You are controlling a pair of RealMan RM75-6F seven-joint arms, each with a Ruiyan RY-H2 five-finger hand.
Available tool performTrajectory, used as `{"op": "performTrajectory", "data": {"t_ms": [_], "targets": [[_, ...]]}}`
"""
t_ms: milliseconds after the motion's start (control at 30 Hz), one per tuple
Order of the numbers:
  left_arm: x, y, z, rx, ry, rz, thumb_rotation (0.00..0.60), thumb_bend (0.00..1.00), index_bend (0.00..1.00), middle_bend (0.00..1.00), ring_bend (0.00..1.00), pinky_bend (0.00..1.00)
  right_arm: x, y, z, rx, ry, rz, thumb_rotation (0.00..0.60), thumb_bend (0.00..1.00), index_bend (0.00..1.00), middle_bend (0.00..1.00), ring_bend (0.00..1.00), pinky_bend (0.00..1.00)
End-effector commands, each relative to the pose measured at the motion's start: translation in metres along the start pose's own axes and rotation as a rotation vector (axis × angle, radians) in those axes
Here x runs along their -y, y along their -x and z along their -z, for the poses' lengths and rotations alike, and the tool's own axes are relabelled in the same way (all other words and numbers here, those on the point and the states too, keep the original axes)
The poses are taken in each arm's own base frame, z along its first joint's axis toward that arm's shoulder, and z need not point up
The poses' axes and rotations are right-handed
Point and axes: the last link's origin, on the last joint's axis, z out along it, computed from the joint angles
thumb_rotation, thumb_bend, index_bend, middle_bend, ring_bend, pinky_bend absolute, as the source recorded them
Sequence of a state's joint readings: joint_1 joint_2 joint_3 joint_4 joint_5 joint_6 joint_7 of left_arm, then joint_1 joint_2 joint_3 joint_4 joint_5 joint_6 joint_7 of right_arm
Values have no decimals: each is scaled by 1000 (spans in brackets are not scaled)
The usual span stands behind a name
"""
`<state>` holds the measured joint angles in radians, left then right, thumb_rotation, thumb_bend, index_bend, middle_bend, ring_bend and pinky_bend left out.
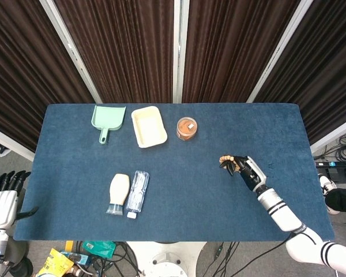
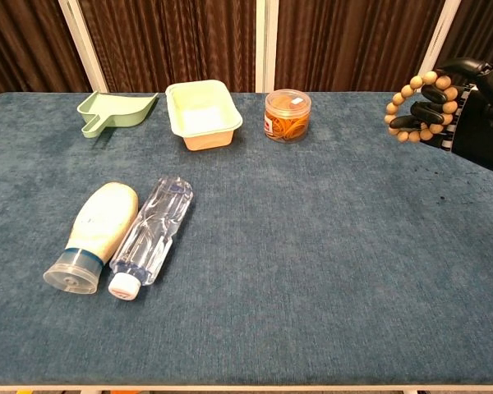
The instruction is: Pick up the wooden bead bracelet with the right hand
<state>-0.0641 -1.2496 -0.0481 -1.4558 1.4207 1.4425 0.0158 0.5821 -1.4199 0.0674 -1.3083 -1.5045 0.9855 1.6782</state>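
Blue cloth covers the desk (image 1: 173, 190). The left hand (image 1: 4, 199) sits off the desk's left edge, far left of the right hand; its fingers point up, slightly apart, holding nothing. Far to the left of the right hand, at the back, lies a green scoop (image 2: 115, 111). Nearer the front, also far left of that hand, a squeeze bottle (image 2: 94, 234) lies on its side, touching a clear water bottle (image 2: 152, 234) just to its right; both caps point toward the front edge. A cream tray (image 2: 201, 115) stands at the back, right of the scoop. A clear jar (image 2: 287, 115) with orange contents stands right of the tray, well left of the right hand and further back. The bracelet (image 2: 421, 107) of wooden beads is off the desk, looped around the curled fingers of the right hand (image 2: 468, 115), which grips it above the right part of the desk.
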Motion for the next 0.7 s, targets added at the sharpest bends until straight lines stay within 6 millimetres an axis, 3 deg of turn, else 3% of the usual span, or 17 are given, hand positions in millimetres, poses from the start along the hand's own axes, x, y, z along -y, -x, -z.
{"op": "performTrajectory", "data": {"t_ms": [33,367,533,700], "targets": [[0,0,0,-1,1,1,600,33,140,118,43,60,1,0,0,0,1,4,258,549,737,760,411,0],[0,0,0,-9,4,3,600,32,140,118,43,60,2,-2,3,-13,-4,47,261,725,727,760,411,0],[0,1,0,-9,7,4,600,32,140,118,43,60,6,-3,2,-15,-17,83,271,817,668,730,391,0],[-1,1,-1,-9,9,6,600,32,140,118,43,60,7,-3,4,-7,-20,103,298,983,587,670,340,0]]}}
